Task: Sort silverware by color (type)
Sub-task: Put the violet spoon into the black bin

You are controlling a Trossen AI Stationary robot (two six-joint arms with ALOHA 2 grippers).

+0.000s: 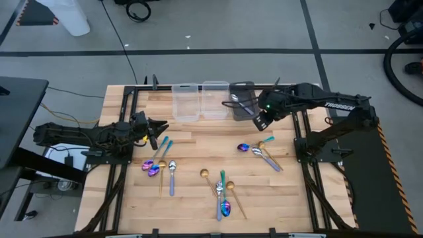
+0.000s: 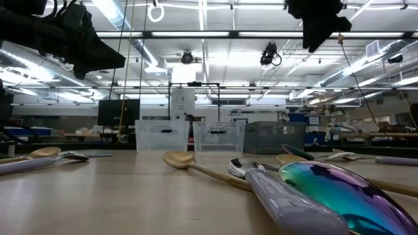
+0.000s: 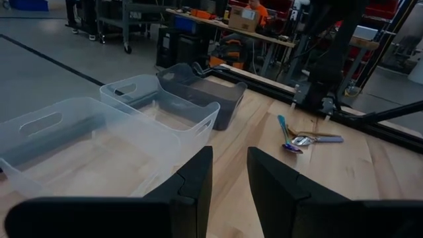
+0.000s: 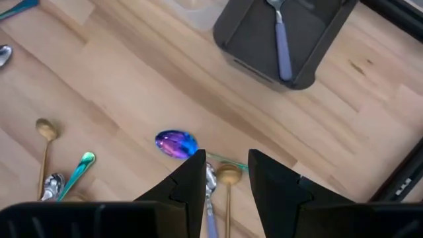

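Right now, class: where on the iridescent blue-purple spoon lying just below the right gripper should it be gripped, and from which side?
Grip the iridescent blue-purple spoon on its thin teal handle, just behind the bowl, coming straight down from above. It lies flat on the wooden table, the bowl is broad and rounded, and a gold spoon and a silver one crowd the handle's far end. The right gripper hangs open overhead.

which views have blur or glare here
Low view: the iridescent spoon fills the near foreground, soft and out of focus, under bright ceiling strip lights. Left wrist view: the clear bins look hazy. High view: evenly lit, with little shadow on the table.
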